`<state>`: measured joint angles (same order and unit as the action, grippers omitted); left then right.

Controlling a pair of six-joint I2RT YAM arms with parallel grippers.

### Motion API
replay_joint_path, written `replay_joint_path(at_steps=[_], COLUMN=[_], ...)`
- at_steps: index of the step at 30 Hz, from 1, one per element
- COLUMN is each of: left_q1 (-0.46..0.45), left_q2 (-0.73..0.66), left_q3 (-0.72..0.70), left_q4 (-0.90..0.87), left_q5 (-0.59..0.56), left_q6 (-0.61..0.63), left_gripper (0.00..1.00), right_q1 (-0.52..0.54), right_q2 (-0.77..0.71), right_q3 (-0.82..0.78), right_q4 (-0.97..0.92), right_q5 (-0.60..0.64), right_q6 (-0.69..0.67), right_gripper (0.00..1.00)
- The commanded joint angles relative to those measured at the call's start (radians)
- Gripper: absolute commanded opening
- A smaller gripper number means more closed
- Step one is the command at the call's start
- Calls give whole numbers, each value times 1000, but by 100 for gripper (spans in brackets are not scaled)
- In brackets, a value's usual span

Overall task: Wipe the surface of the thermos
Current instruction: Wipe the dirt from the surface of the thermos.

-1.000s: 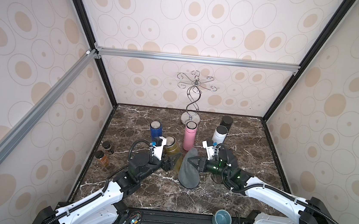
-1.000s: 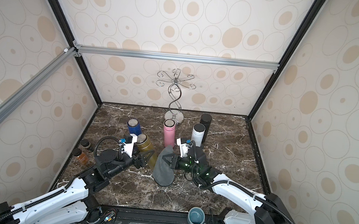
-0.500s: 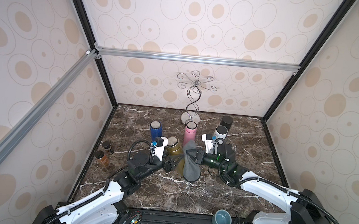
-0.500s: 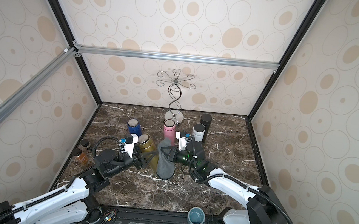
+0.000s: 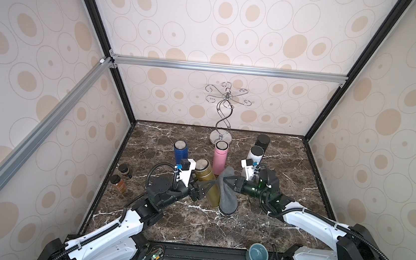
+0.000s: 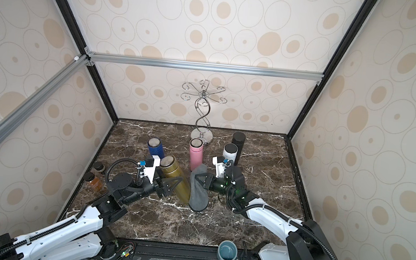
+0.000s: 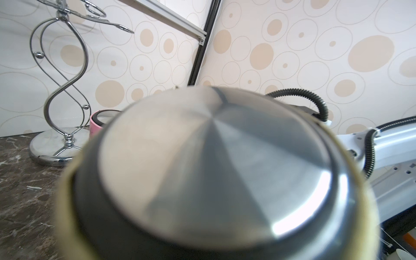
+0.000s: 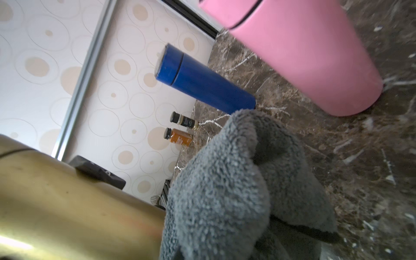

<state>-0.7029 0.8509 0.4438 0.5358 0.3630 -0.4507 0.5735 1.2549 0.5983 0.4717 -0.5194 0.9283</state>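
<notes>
My left hand (image 5: 207, 187) is clamped around the body of the gold thermos (image 5: 203, 174), which leans tilted, its steel cap filling that hand's wrist view. My right hand (image 5: 228, 183) is pinched tight on a fold of the grey cloth (image 5: 226, 199). The cloth hangs below this hand and lies against the side of the thermos that faces it. Just beyond my right hand the pink thermos (image 5: 219, 159) stands upright on the table (image 5: 289, 169). The blue thermos (image 5: 180, 151) stands beyond my left hand.
</notes>
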Motion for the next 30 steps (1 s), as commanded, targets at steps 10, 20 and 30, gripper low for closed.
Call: replay_joint_path(at_steps=[10,20,30], left_q1=[2,23,38], left_q2=[67,104,106], left_q3=[22,25,21], left_q4=[327,368,359], left_q5=[186,159,129], left_q6=[-46,-39,-34], left_gripper=[0,0,0], right_q1=[-48,1,29], right_q2=[323,380,308], right_q3=[110,70,-46], right_q4=[871,935,911], right_q5=[-329,-420,-457], right_q6=[612,627,562], right_gripper=[0,0,0])
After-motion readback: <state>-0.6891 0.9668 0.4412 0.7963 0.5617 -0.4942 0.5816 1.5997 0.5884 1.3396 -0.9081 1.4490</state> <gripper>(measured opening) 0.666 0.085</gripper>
